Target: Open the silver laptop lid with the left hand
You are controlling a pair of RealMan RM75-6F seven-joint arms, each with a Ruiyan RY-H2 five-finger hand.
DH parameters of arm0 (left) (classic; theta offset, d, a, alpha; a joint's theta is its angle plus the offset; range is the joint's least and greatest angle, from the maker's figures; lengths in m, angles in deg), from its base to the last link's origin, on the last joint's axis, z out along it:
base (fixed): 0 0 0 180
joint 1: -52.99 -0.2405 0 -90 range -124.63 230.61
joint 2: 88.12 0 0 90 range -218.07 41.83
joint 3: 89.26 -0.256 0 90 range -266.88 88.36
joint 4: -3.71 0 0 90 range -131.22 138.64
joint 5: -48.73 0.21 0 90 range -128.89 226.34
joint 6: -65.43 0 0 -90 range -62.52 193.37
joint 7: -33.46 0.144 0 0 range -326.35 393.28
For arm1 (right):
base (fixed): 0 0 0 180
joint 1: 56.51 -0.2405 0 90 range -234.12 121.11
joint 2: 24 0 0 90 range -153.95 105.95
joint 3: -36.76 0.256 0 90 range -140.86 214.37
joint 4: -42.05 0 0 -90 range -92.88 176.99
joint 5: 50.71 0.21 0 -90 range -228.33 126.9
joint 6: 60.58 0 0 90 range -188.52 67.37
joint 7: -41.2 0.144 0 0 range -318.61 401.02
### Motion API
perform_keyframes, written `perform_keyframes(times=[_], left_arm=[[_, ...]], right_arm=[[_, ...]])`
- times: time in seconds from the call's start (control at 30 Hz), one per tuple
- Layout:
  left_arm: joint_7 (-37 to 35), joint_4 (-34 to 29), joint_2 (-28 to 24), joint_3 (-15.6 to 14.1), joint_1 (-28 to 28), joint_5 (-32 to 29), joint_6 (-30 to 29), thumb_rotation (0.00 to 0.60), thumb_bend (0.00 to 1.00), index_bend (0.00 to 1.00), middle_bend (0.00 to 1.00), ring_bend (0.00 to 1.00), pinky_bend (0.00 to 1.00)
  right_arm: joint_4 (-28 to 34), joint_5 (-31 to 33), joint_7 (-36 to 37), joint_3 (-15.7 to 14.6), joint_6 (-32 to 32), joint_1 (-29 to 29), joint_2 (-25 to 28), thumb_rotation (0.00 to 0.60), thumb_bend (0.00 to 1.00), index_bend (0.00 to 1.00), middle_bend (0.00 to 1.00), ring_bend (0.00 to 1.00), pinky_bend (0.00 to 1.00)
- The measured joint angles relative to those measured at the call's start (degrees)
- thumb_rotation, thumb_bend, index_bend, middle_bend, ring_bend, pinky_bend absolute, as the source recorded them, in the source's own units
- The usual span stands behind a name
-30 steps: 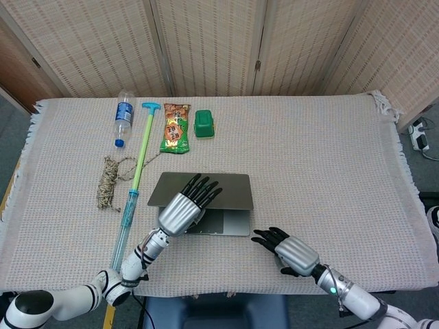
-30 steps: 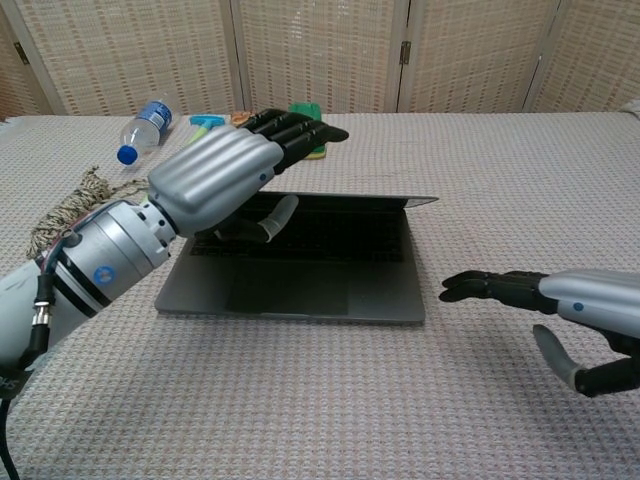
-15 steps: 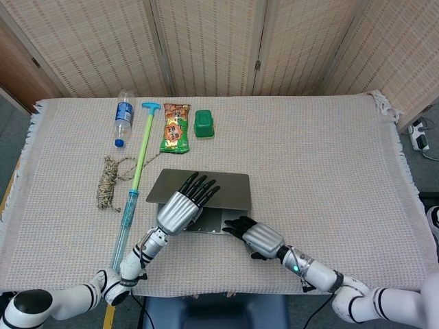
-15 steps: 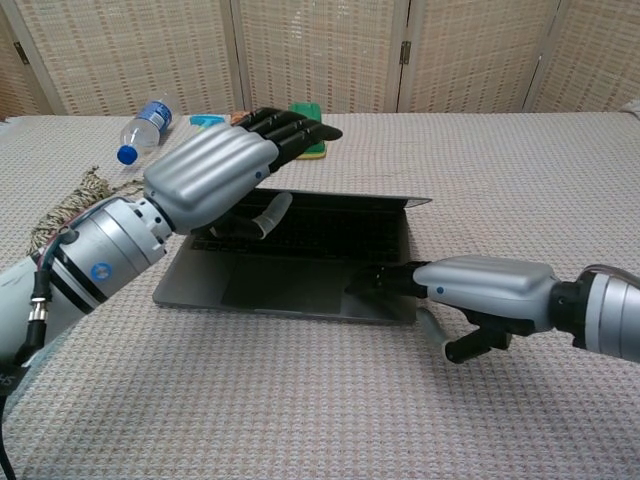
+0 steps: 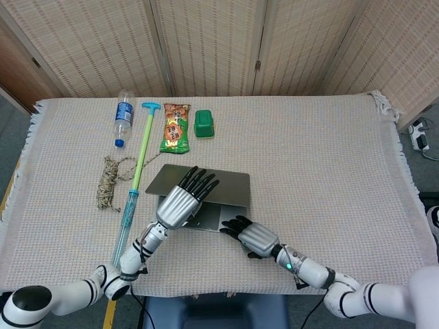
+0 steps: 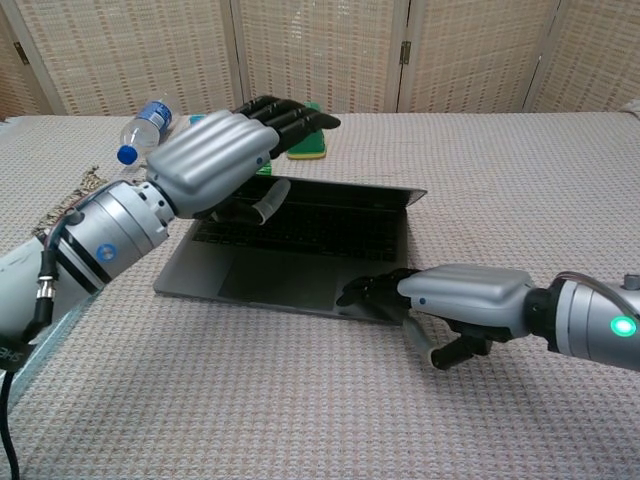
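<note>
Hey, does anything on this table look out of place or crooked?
The laptop sits slightly askew to the table edge, lid only partly raised under the left hand. The water bottle lies on its side. Nothing looks spilled or damaged.

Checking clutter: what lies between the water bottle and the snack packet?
In the head view, the green-handled pole lies between the bottle and the packet.
</note>
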Motion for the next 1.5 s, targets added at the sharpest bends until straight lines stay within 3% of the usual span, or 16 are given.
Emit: perform_keyframes(times=[0.6,0.9,1.5], left_arm=[[3.3,-5.9,-6.3,7.1,3.9,-8.5,7.2,0.600,0.69,0.00,0.08,0.00,0.00],[6.7,-7.4,-10.1,11.1,6.1,-16.7,12.9,0.600,0.57,0.00,0.03,0.00,0.00],[8.8,2.6,-11.7,18.1,11.0,-34.4,21.2,0.600,0.52,0.00,0.01,0.00,0.00]], right_arm=[[0.7,6.6,-6.7,1.2,-0.6,-1.0,-1.3,0.600,0.95,0.00,0.00,0.05,0.00],[0.7,8.5,-8.6,1.5,-0.7,-1.6,-1.8,0.600,0.95,0.00,0.00,0.05,0.00],[0.7,10.7,-10.7,1.8,-0.5,-2.4,-2.2,0.600,0.95,0.00,0.00,0.05,0.00]])
